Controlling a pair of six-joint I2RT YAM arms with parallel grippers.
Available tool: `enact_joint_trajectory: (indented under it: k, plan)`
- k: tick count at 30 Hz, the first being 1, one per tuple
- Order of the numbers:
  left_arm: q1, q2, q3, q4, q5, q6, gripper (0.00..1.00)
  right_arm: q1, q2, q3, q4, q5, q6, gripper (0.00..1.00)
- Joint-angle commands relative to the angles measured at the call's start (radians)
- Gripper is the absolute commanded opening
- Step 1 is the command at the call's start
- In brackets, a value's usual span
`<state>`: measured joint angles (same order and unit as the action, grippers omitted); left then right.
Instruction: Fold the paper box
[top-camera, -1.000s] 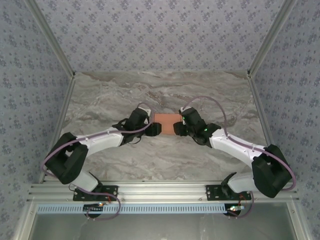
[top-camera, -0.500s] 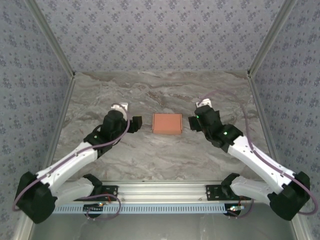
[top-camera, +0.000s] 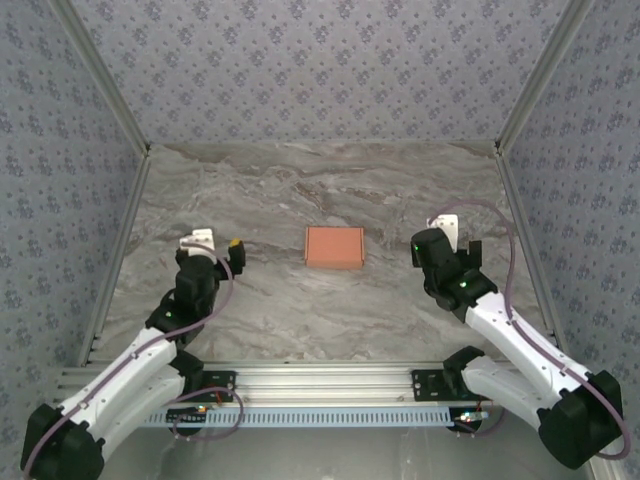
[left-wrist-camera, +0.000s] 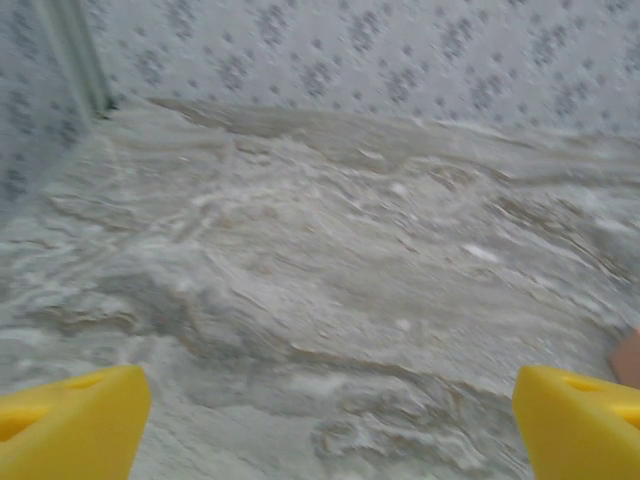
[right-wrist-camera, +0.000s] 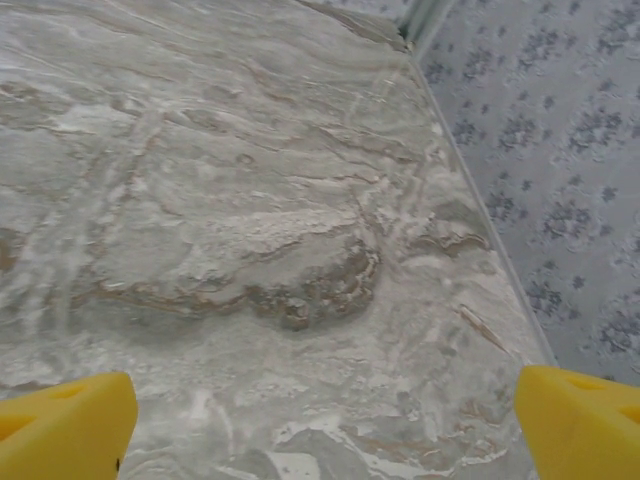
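The left gripper (top-camera: 218, 243) has its yellow fingers (left-wrist-camera: 70, 425) spread wide apart. The right gripper (top-camera: 458, 235) is wide open too. Both arms are bent, one out to each side.

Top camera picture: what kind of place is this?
Probably a robot test booth: patterned walls box in a marble-look table, with two robot arms bolted to a metal rail at its edge.

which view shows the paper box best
Top external: the whole paper box lies flat, its top face unobstructed. The left wrist view catches a blurred salmon sliver at its right edge; the right wrist view faces the marble table.
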<state>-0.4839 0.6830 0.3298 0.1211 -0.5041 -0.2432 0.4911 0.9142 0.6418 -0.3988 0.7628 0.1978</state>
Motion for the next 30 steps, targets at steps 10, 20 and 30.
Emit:
enact_joint_trajectory:
  k: [10,20,30]
  plan:
    - [0.278,0.011,-0.058,0.1,-0.049,-0.031,0.98,-0.17,0.001,-0.231,0.443,-0.071,-0.062,0.99]
    - [0.377,0.374,-0.049,0.408,0.119,0.164,0.99,-0.274,0.195,-0.276,0.687,-0.216,-0.078,0.99]
    - [0.419,0.735,0.046,0.679,0.242,0.233,0.99,-0.308,0.382,-0.251,0.93,-0.323,-0.193,0.99]
